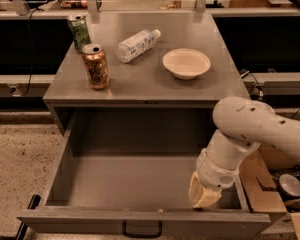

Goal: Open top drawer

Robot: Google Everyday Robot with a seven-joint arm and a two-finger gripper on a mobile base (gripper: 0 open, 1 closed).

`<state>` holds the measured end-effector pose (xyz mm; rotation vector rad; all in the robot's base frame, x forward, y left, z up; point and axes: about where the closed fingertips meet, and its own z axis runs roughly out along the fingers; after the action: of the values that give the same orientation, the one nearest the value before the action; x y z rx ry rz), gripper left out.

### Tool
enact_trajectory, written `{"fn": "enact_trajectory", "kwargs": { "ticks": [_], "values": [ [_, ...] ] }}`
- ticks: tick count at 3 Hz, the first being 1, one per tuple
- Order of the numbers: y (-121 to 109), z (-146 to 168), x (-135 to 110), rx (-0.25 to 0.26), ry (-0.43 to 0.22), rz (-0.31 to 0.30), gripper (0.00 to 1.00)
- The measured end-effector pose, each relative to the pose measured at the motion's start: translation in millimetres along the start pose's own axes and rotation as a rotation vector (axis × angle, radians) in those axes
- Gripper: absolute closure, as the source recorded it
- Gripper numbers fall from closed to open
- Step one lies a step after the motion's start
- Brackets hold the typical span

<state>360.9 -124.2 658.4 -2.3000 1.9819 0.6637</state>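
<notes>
The top drawer (140, 184) stands pulled far out from under the grey metal counter, showing its deep grey interior, which holds nothing. Its front panel runs along the bottom of the view, with a small black pull handle (142, 229) at its centre. My gripper (204, 195) hangs on the white arm coming in from the right and reaches down into the drawer's right front corner, just behind the front panel. It is well to the right of the handle.
On the counter top (145, 81) stand a brown can (95, 66), a green can (79, 32), a plastic bottle (136, 45) lying on its side and a cream bowl (186, 63). Cardboard boxes and clutter (280, 184) sit on the floor at right.
</notes>
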Motion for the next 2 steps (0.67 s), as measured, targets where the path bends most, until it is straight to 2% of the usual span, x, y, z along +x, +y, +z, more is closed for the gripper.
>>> {"fn": "enact_trajectory", "kwargs": {
  "ticks": [1,2],
  "values": [
    [13,-8,-11,0.006,-0.003,-0.023,1.00],
    [15,-40,-24,0.109,-0.032,-0.068,1.00]
  ]
}}
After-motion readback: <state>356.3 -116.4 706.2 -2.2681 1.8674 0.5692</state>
